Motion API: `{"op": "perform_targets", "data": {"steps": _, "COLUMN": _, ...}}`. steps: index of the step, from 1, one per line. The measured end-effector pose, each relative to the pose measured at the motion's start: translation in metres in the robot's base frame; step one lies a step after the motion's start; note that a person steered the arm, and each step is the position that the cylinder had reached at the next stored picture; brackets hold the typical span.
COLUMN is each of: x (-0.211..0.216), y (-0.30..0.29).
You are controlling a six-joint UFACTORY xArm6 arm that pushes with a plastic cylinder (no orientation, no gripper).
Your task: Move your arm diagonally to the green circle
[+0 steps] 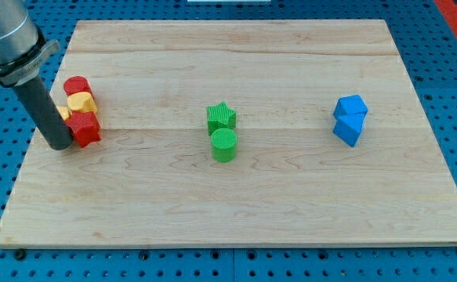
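Two green blocks sit mid-tabletop (236, 204), the green circle (223, 145) just below the green star (221, 117), while my tip (59, 144), a plain rod with no tool, rests beside the red block (83, 129) at the view's left.
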State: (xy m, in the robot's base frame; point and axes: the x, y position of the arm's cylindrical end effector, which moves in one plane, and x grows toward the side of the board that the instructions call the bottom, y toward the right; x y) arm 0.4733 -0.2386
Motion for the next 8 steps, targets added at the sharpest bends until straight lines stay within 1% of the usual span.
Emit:
{"op": "perform_targets", "data": {"steps": 1, "x": 0.03, "y": 0.0}}
{"op": "perform_targets", "data": {"steps": 2, "x": 0.038, "y": 0.001}}
{"op": "perform_targets", "data": {"steps": 5, "x": 0.041, "y": 0.007}}
{"op": "perform_targets", "data": {"steps": 8, "x": 0.053, "y": 0.008}}
